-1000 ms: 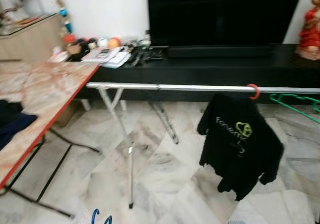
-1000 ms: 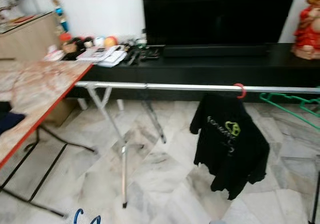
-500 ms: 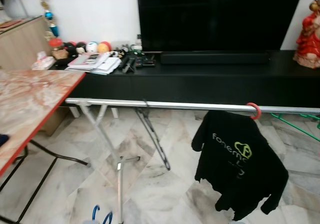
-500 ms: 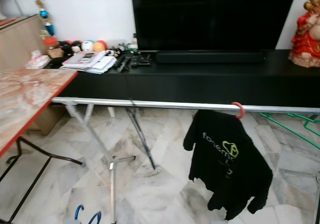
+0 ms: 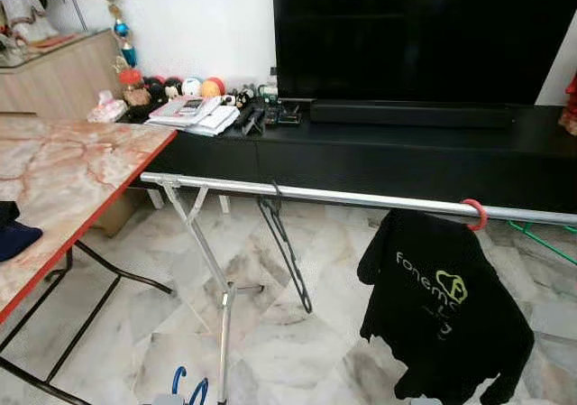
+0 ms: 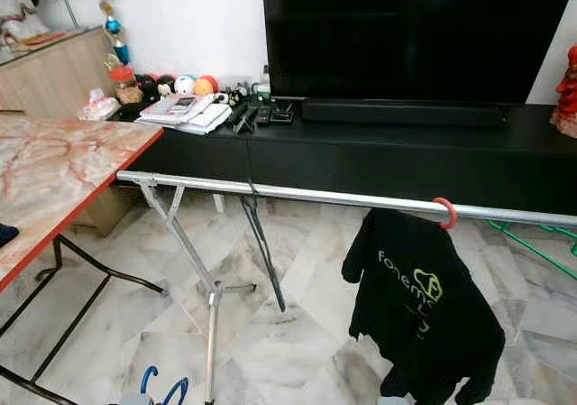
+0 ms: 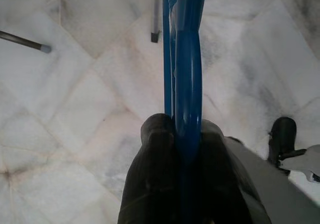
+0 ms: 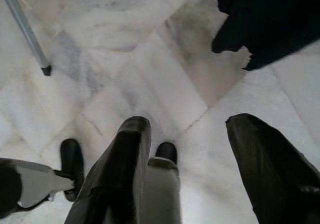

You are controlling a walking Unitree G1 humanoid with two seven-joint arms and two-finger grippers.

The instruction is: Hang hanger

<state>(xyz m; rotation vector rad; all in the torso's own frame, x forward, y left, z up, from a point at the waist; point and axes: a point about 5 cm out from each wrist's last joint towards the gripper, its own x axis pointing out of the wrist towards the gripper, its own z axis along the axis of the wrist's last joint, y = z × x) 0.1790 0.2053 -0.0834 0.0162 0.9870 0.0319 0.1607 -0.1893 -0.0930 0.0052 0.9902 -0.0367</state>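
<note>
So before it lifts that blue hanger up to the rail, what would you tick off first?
1. Blue hanger held: ok, the left gripper is shut on it.
2. Free space on the rail: ok, a long bare stretch left of the red hanger hook.
3. Black shirt out of the way: ok, it hangs toward the rail's right end.
4. Right gripper free: ok, open, holding nothing.
5. Hanger's hook facing the rail: cannot tell.
6. Rail within reach: cannot tell.
</note>
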